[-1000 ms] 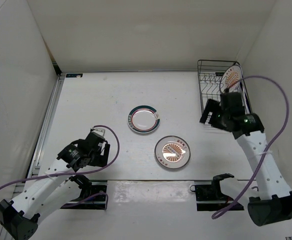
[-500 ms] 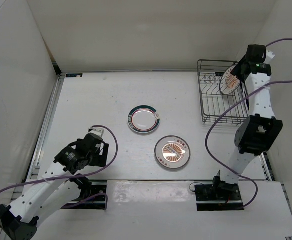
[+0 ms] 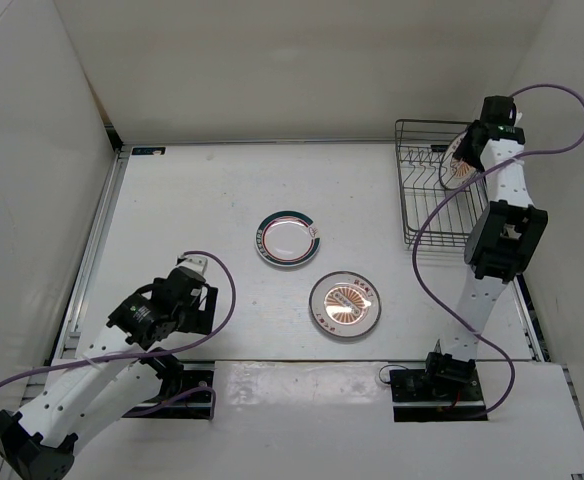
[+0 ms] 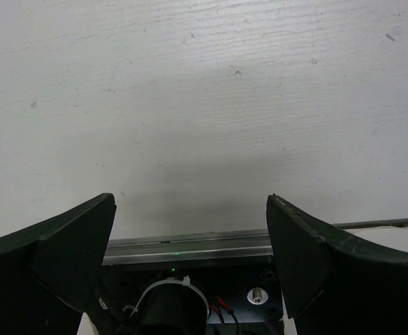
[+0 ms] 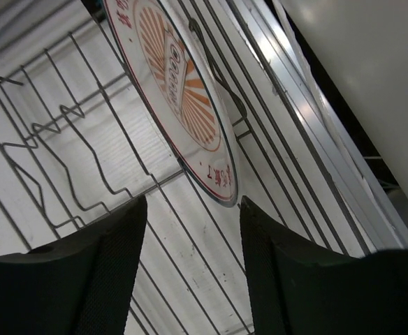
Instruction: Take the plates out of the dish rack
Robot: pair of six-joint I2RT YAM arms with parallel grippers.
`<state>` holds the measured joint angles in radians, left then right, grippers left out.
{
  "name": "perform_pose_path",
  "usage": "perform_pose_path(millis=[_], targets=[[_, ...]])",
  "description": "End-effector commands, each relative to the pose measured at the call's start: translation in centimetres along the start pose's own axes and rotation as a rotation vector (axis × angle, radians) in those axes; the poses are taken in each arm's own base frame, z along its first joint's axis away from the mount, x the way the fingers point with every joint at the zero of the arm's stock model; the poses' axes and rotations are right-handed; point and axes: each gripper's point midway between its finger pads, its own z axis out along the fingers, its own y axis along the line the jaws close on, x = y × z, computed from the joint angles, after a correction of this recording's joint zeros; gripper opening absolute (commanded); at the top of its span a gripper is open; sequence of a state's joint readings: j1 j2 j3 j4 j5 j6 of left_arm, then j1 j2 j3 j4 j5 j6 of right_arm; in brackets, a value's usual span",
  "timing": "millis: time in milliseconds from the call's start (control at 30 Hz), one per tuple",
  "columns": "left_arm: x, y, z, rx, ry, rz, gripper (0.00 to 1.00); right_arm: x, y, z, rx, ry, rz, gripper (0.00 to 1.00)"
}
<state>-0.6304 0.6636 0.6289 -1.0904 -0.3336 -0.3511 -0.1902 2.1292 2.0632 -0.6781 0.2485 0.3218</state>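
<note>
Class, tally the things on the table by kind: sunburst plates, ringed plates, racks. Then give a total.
Sunburst plates: 2
Ringed plate: 1
Rack: 1
Total: 4

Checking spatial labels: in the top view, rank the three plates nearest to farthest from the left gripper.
1. Green-rimmed plate, centre.
2. Flat sunburst plate, right of centre.
3. Racked sunburst plate, far right in the dish rack.
</note>
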Motion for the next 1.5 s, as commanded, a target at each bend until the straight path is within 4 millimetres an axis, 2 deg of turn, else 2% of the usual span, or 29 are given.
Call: perform_pose_path(millis=[0, 133, 233, 267, 367, 500, 533, 567, 600, 667, 733, 867, 1100, 1200, 1333, 1467], targets=[[-0.5, 0.2, 0.2, -0.013, -0.025, 0.001, 1.00, -0.6, -0.2, -0.1, -0.012, -0.003, -0.014, 0.58], [-0.4, 0.1, 0.3, -0.014, -0.009, 0.005, 1.00, 1.2, -0.9, 1.3, 0.014, 0.041, -0.027, 0.49], [-0.2, 0.2, 0.3, -0.017, 0.002, 0.013, 1.00, 1.5, -1.2, 1.5, 0.027, 0.045, -0.036, 0.44], [-0.2, 0.1, 0.3, -0.017, 0.000, 0.013, 1.00, 1.6, -1.1, 1.5, 0.023, 0.047, -0.037, 0.37], [-0.3, 0.2, 0.3, -0.019, -0.004, 0.010, 1.00, 1.4, -1.0, 1.6, 0.017, 0.041, -0.043, 0.30], [-0.2, 0.2, 0.4, -0.022, 0.000, 0.012, 1.00, 1.6, -1.5, 1.6, 0.042, 0.046, -0.056, 0.30], [-0.2, 0.2, 0.3, -0.023, 0.001, 0.012, 1.00, 2.0, -1.6, 1.6, 0.035, 0.054, -0.058, 0.34], [-0.2, 0.3, 0.3, -0.025, 0.002, 0.013, 1.00, 1.3, -1.4, 1.2, 0.020, 0.033, -0.076, 0.39], [-0.2, 0.3, 0.3, -0.025, 0.002, 0.013, 1.00, 1.3, -1.4, 1.4, 0.011, 0.026, -0.081, 0.51], [-0.3, 0.2, 0.4, -0.022, -0.002, 0.013, 1.00, 0.3, -1.3, 0.6, -0.006, -0.011, -0.042, 0.57], [-0.2, 0.2, 0.4, -0.021, 0.000, 0.012, 1.00, 0.5, -1.8, -0.1, -0.010, -0.018, -0.006, 0.57], [-0.2, 0.1, 0.4, -0.021, 0.005, 0.016, 1.00, 0.1, -2.0, 0.0, -0.033, -0.038, 0.034, 0.56], [-0.2, 0.2, 0.5, -0.022, 0.004, 0.019, 1.00, 0.9, -1.3, 0.2, -0.100, -0.005, 0.042, 0.54], [-0.3, 0.2, 0.4, -0.023, 0.000, 0.015, 1.00, 0.2, -2.0, 0.6, -0.073, -0.017, 0.054, 0.54], [-0.2, 0.2, 0.4, -0.021, 0.001, 0.018, 1.00, -0.4, -2.7, 1.4, -0.059, -0.005, 0.052, 0.49], [-0.3, 0.3, 0.5, -0.027, 0.001, 0.019, 1.00, -1.5, -2.3, 1.5, -0.072, -0.033, 0.052, 0.35]])
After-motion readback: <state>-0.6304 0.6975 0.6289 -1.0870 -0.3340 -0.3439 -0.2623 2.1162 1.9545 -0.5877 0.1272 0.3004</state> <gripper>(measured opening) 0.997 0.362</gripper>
